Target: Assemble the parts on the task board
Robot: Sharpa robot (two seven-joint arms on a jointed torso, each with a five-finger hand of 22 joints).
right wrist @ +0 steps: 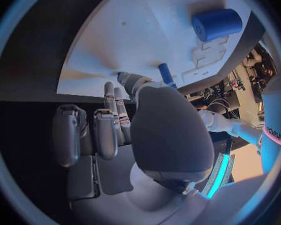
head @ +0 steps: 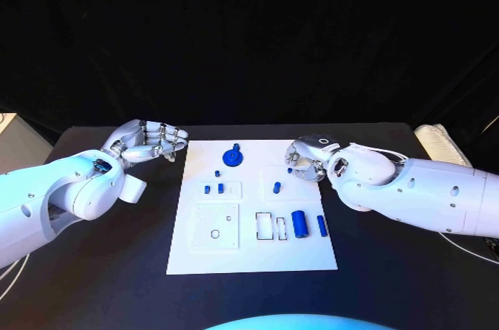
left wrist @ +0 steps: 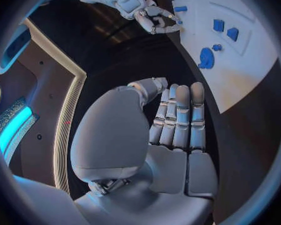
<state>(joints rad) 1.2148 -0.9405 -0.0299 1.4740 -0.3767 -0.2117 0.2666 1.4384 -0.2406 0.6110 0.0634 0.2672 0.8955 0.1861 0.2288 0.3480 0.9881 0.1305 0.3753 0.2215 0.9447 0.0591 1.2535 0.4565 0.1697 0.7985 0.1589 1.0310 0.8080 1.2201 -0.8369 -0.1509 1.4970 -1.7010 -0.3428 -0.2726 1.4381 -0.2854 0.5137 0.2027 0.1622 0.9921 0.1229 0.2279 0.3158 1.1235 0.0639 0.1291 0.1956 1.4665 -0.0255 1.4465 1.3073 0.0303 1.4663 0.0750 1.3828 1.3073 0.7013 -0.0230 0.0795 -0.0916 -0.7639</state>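
Judging from how things lie, you are early in the assembly: most parts look loose and neither hand holds one.

Start at the lower part of the head view. The task board (head: 254,261) is bare white along its near edge. Just above that, right of centre, the large blue cylinder (head: 299,223) lies on its side with the slim blue bar (head: 322,225) beside it and two outlined slots to their left. Left of these sits a raised white plate (head: 216,228) with nothing fitted in it, as far as you can tell.

Moving up to mid-frame, two small blue blocks (head: 213,189) rest in an oblong recess, and a short blue peg (head: 277,187) lies to the right of them; whether any is truly seated, you cannot tell.

Further up, the blue round part (head: 234,157) sits near the board's far edge.

Your right hand (head: 308,160) hovers over the upper right of the board, fingers curled inward and apart from the peg, pinching nothing. Your left hand (head: 148,142) is off the board at upper left, over the black table (head: 104,272), fingers pressed side by side and bent in, empty.

Nothing blocks either hand's path to the parts. A pale object (head: 442,144) lies at the table's far right edge, well clear.
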